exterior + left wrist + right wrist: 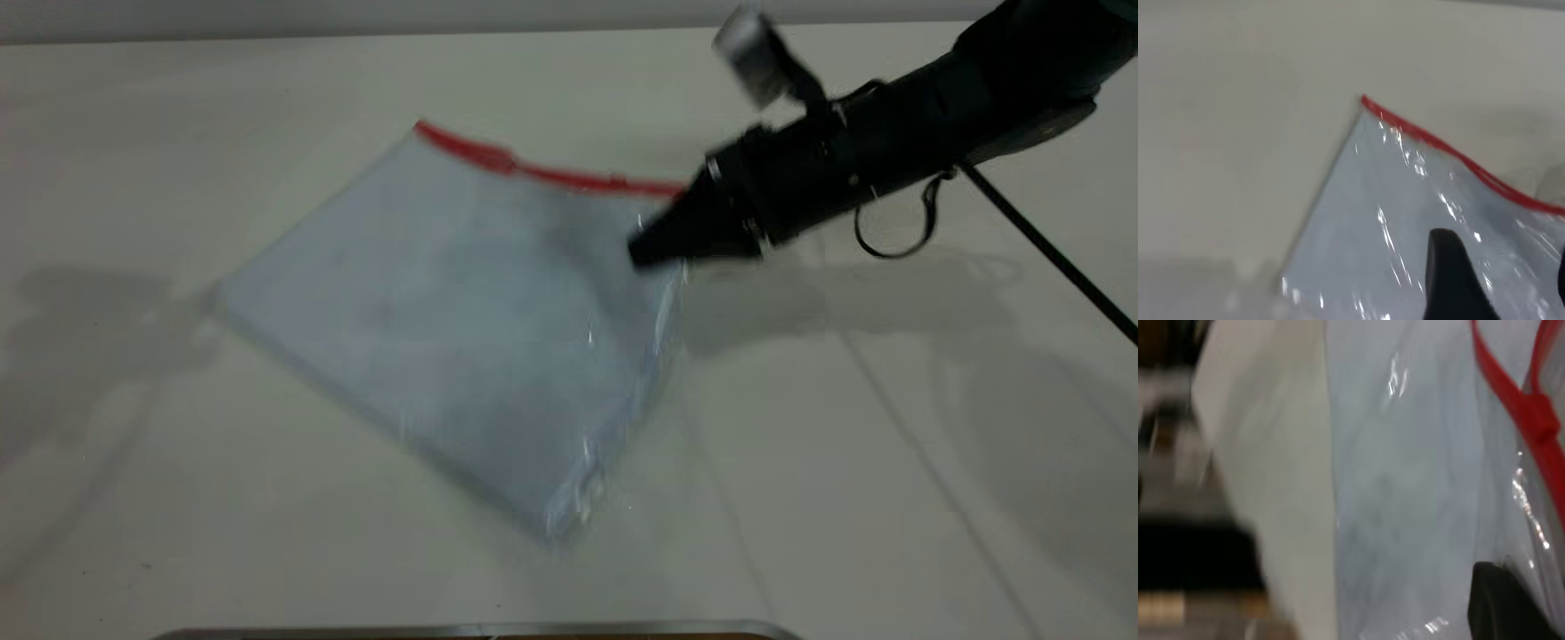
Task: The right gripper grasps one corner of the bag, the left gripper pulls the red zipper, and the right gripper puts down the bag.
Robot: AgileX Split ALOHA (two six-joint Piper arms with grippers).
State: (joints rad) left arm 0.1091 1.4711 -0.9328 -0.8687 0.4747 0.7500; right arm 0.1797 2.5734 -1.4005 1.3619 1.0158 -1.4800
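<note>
The bag (462,320) is a clear pouch with pale sheets inside. It lies slanted on the white table, and its right side is raised. The red zipper (551,173) runs along its far edge, with a thicker slider part (502,160). My right gripper (645,249), which trails a cable, is shut on the bag's corner (667,222) near the strip's right end. In the right wrist view one black finger (1508,603) sits under the plastic, and the slider (1538,413) joins two red lines. My left gripper (1505,267) is open and hovers over the bag (1391,220). It is outside the exterior view.
A black cable (1049,258) slants down from the right arm across the table's right side. A metal-edged object (480,629) shows at the table's front edge. Bare white tabletop (133,444) surrounds the bag.
</note>
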